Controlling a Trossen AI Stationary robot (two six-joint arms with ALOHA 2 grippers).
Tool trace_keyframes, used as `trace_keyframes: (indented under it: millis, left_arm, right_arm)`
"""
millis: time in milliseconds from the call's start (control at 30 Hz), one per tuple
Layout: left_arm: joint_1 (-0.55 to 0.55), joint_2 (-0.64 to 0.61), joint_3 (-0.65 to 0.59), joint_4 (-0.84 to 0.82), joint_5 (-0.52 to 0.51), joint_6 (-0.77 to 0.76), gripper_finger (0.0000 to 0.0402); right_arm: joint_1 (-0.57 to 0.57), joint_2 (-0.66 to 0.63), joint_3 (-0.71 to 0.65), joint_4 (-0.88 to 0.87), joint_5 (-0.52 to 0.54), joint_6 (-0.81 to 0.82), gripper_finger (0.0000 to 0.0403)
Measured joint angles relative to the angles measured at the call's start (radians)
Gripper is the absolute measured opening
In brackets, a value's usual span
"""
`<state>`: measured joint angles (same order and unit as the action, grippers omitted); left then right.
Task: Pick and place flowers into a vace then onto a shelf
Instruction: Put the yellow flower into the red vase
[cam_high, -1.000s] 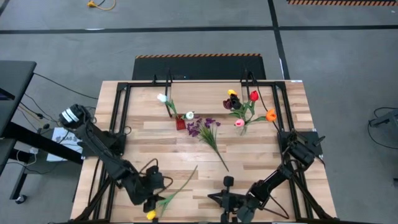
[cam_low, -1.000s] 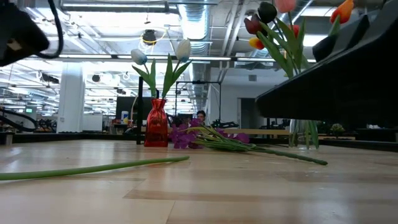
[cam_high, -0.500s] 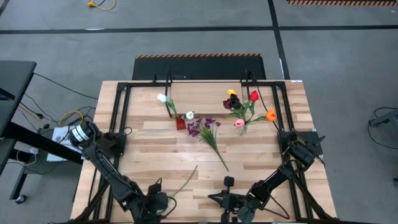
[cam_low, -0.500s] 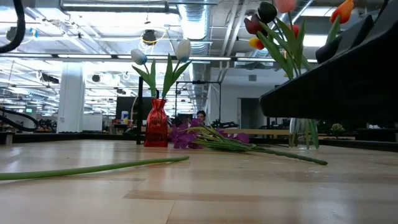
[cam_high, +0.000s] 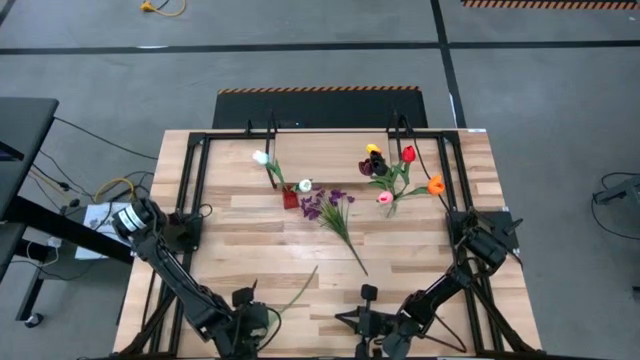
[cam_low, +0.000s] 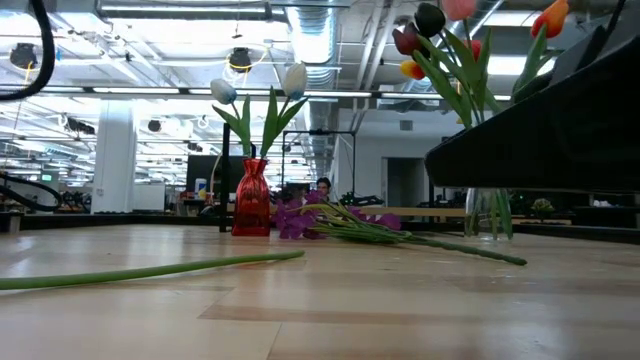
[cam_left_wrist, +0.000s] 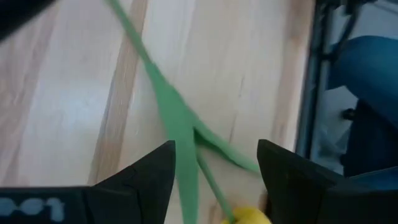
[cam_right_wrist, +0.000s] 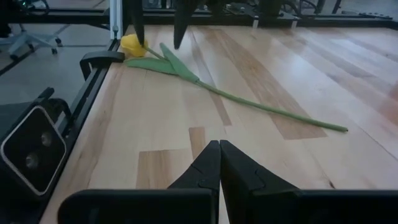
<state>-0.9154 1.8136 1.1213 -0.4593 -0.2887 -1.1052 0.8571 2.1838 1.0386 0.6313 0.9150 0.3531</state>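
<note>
Big workshop behind; plank table (cam_high: 400, 250) w/ two vases at far side. Left gripper (cam_left_wrist: 214, 180), fingers apart, straddles the yellow tulip (cam_right_wrist: 133, 45) at near-left edge, stem lying flat. Right gripper (cam_right_wrist: 219, 163) pressed together, idle at near edge. Best to drop lower, centre on stem just below bloom, close gently, lift clear of the frame rail

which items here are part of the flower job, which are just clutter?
Job:
yellow tulip lying flat, left gripper open over its stem
purple sprig lying loose
red vase with white tulips
clear vase holding mixed tulips

Clutter:
papers off the table's left
right gripper, shut, idle
</note>
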Motion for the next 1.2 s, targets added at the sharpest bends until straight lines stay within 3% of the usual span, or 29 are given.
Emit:
trace_keyframes:
  millis: [233, 600, 767, 1000, 1200]
  left_arm:
    - [-0.002, 0.074, -0.001, 0.0, 0.062, -0.018, 0.0216]
    - [-0.003, 0.098, 0.003, -0.06, 0.067, -0.035, 0.0203]
    - [-0.003, 0.099, 0.001, -0.073, 0.067, -0.021, 0.0149]
    - [-0.002, 0.101, -0.001, -0.083, 0.065, 0.028, 0.0017]
    - [0.001, 0.101, 0.0, -0.105, 0.075, 0.068, 0.0008]
  right_arm:
    - [0.0, 0.0, 0.0, 0.001, 0.002, 0.033, 0.0]
    - [-0.002, 0.0, 0.001, 0.004, 0.002, 0.033, 0.0]
    - [-0.002, 0.0, 0.001, 0.004, 0.001, 0.033, 0.0]
    - [-0.002, 0.0, 0.001, 0.004, 0.0, 0.033, 0.0]
    - [-0.002, 0.0, 0.001, 0.004, -0.001, 0.05, 0.0]
